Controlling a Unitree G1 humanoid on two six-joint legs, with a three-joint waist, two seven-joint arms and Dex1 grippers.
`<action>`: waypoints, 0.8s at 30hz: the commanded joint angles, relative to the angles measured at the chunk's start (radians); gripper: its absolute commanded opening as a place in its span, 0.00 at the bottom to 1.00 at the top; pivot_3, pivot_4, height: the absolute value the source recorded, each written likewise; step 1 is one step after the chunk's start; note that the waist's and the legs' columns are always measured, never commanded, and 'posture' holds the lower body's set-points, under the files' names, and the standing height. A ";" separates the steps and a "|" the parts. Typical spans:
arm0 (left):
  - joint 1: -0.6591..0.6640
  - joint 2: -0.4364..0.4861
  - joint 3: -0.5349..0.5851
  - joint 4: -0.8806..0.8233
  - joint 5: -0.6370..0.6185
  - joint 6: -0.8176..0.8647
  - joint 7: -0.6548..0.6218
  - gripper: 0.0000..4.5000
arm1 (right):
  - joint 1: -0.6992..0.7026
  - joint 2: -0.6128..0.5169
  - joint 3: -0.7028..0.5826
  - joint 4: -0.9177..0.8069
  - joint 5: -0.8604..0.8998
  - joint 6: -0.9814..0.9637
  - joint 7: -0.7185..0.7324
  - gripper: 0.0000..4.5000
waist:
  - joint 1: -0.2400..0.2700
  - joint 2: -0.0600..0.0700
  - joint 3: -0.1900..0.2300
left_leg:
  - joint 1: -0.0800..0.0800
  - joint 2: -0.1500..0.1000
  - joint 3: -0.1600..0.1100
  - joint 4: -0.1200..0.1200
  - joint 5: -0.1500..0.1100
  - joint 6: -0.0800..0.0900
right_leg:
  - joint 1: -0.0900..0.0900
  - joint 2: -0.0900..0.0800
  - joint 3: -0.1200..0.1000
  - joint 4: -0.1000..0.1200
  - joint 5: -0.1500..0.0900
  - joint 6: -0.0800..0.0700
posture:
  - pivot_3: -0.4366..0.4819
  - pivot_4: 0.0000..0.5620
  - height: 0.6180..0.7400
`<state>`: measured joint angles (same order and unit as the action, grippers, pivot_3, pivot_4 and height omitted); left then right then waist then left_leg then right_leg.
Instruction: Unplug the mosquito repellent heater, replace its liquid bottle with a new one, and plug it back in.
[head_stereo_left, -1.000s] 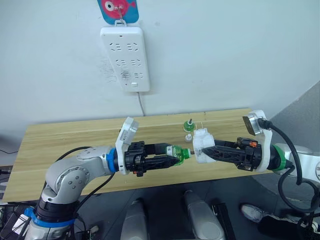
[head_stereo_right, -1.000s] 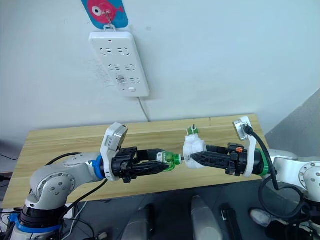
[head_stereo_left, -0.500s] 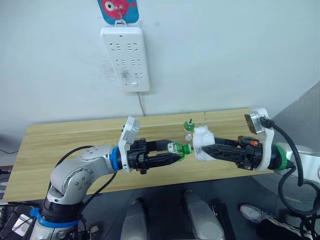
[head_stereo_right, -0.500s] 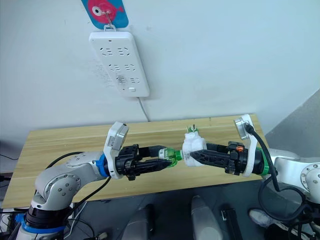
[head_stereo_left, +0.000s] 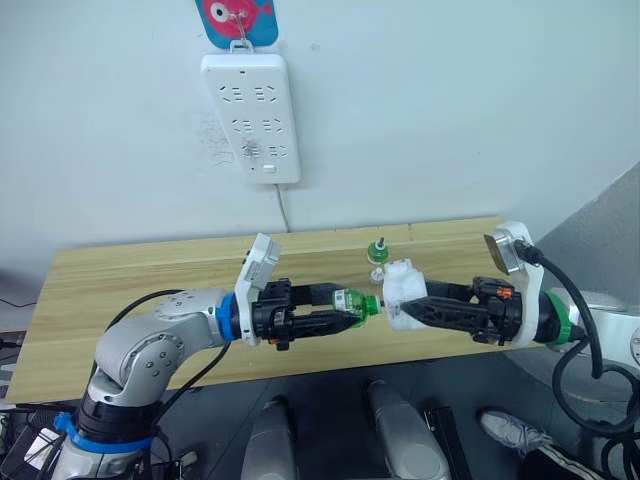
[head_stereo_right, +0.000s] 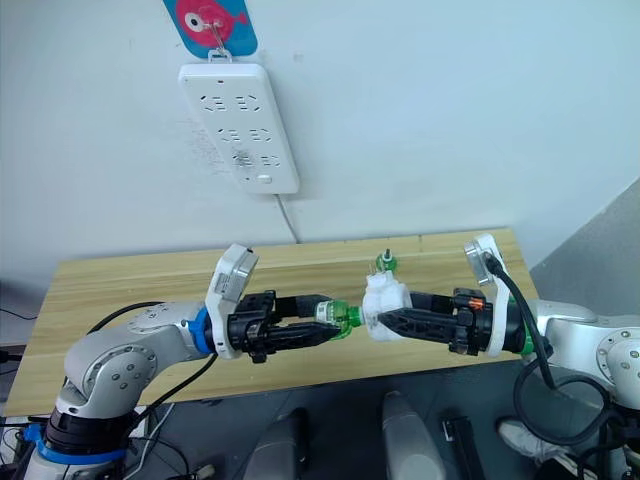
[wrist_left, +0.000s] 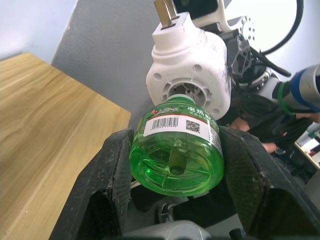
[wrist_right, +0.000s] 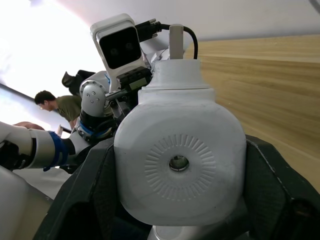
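The left gripper (head_stereo_left: 345, 304) is clamping a green bottle (wrist_left: 176, 148), feeding its neck into the heater (head_stereo_left: 401, 293) the right gripper (head_stereo_left: 405, 308) is gripping; next, twisting it home squarely.

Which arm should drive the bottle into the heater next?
Left, probably. The left gripper holds the green bottle, neck already at the socket of the mosquito repellent heater. The right gripper just needs to brace the heater.
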<state>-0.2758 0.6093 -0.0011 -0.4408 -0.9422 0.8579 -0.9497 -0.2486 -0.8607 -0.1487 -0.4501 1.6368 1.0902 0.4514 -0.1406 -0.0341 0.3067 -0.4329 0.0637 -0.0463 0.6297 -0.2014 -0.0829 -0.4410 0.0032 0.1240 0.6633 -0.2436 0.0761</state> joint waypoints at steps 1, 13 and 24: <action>-0.007 -0.010 -0.039 -0.075 -0.017 -0.022 -0.031 0.52 | -0.003 -0.004 0.019 -0.063 0.068 0.004 0.007 0.66 | 0.000 0.000 0.000 | 0.000 0.000 0.000 0.000 0.000 0.000 | 0.000 0.000 0.000 0.000 0.000 0.000 | 0.26 0.51 1.00; -0.021 0.005 -0.037 -0.095 -0.048 0.003 -0.041 0.52 | 0.008 -0.009 0.012 -0.029 0.039 -0.004 -0.007 0.66 | 0.000 0.000 0.000 | 0.000 0.000 0.000 0.000 0.000 0.000 | 0.000 0.000 0.000 0.000 0.000 0.000 | 0.26 0.50 1.00; -0.019 0.012 -0.043 -0.101 -0.027 -0.014 -0.044 0.52 | 0.020 -0.016 0.003 -0.017 0.034 -0.003 -0.011 0.66 | 0.000 0.000 0.000 | 0.000 0.000 0.000 0.000 0.000 0.000 | 0.000 0.000 0.000 0.000 0.000 0.000 | 0.26 0.50 1.00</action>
<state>-0.2810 0.6329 -0.0154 -0.4638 -0.9397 0.8654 -0.9549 -0.2323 -0.8740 -0.1428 -0.4447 1.6612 1.0912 0.4354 -0.1403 -0.0341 0.3066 -0.4329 0.0637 -0.0463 0.6299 -0.2014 -0.0828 -0.4410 0.0032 0.1240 0.6634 -0.2436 0.0761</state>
